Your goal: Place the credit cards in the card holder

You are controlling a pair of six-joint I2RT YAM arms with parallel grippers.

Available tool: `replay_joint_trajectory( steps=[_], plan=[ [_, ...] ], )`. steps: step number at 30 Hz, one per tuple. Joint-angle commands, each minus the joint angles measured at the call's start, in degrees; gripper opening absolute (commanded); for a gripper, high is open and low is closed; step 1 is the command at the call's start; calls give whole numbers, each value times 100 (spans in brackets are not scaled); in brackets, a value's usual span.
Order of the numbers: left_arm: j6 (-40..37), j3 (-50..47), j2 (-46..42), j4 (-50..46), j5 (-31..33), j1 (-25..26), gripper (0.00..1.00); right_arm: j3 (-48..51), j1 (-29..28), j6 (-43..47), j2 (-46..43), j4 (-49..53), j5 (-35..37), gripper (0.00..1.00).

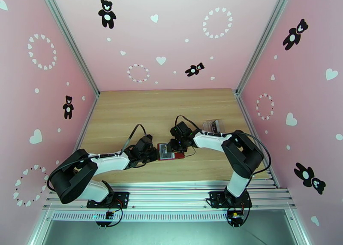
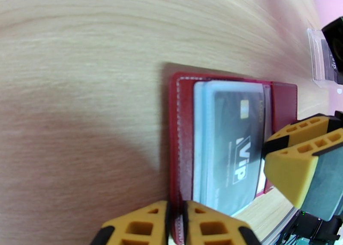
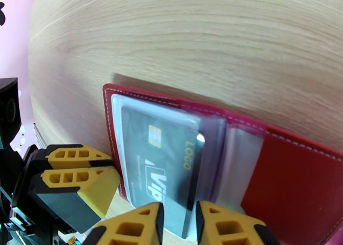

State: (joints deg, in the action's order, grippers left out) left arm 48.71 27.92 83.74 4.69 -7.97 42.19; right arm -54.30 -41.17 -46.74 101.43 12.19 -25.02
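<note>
Credit card [image 3: 158, 164] marked VIP sits partly tucked in the open red card holder [image 3: 300, 177]; right gripper [image 3: 180, 224] pinches the card's protruding end, left gripper [image 2: 176, 224] clamps the holder's edge.

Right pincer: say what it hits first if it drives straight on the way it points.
The card, whose near end lies between the right pincer's fingers; pushing on would probably slide it deeper into the wallet. Whether the fingers grip it is unclear.
</note>
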Motion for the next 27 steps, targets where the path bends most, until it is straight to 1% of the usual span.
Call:
replay_joint_trajectory(
  steps=[1, 7, 14, 16, 27],
  plan=[
    [-28, 18, 165, -33, -46, 35, 16, -127, -76, -62, 165, -94, -104, 28],
    [-28, 3, 152, -27, -47, 43, 16, -159, -137, -56, 137, -72, -89, 27],
    [-41, -15, 81, -82, -7, 43, 16, -208, -138, 197, -190, 461, 593, 28],
    [-38, -24, 76, -89, -3, 43, 14, -234, -132, 259, -212, 562, 724, 28],
    [-38, -49, 78, -66, -8, 43, 14, -334, -137, 269, 51, 463, 557, 24]
  ],
)
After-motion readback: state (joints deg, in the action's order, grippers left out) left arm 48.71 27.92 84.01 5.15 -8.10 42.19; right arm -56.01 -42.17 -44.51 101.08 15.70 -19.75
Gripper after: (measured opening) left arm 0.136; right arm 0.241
